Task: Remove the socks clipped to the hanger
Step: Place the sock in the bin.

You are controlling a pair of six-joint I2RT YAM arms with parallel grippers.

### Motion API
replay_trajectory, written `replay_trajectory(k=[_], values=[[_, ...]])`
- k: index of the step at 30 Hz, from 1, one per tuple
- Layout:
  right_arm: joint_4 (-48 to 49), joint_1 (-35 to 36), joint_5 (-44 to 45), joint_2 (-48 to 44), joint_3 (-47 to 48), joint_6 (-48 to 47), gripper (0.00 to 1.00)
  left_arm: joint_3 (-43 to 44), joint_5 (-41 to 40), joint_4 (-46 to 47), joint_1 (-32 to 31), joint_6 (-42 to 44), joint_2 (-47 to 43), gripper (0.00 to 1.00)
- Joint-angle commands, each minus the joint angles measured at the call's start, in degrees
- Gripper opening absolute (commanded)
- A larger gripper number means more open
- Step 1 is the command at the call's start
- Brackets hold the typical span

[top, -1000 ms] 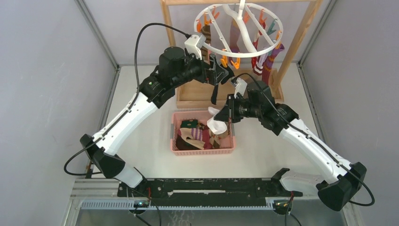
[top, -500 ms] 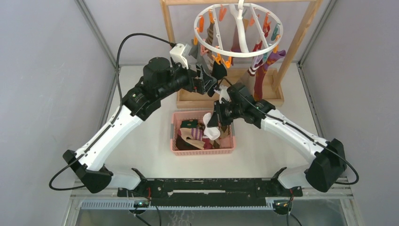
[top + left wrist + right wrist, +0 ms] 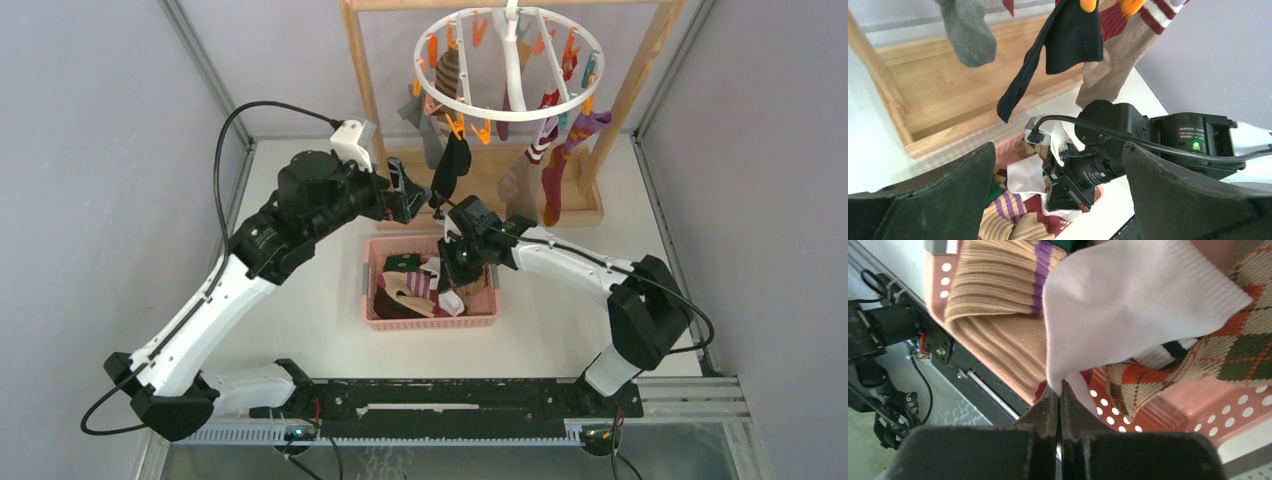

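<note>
Tightly, right claw (image 3: 1058,392) on white sock (image 3: 1128,305)

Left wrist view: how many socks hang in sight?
3: a grey sock top left, a black sock at centre, a tan sock right of it. A red scrap at the top edge may be another.

Behind the basket (image 3: 366,290) stands the rack (image 3: 640,80), the hanger (image 3: 500,115) hanging above and behind the basket, socks (image 3: 410,285) lying inside it.

- The left arm is stretched forward and raised, and its tool (image 3: 412,190) is spread wide.
- The right arm is bent inward, and its tool (image 3: 1058,390) is pointed down and clamped on a white sock (image 3: 1128,305).
</note>
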Motion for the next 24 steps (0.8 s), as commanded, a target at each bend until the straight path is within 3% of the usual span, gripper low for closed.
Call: replay_trajectory(k=[1,7,11,20,22,24], values=[[0.5,0.9,1.3,2.1,0.3,-1.6,0.0,-1.8,-3.9,-2.3,0.5,-1.9,-3.6,1.0],[0.6,1.2,1.6,5.3,0.2,-1.7,0.05,-3.5,-5.2,-4.7,1.6,-1.9,-5.6,1.0],[1.1,1.3,0.1,6.3,0.3,-1.6,0.22,-3.4,-4.6,-5.3,2.9,-1.8,-5.7,1.0],[1.4,1.1,-1.4,3.4,0.3,-2.9,0.45,-3.5,-2.1,-4.5,4.9,-1.5,-4.5,1.0],[1.7,1.1,-1.1,2.2,0.3,-3.1,0.65,-3.2,-1.2,-4.5,5.4,-1.3,-4.0,1.0],[1.9,1.2,-0.7,0.7,0.3,-3.3,0.78,-3.0,-0.1,-4.5,5.8,-1.3,-3.5,1.0]])
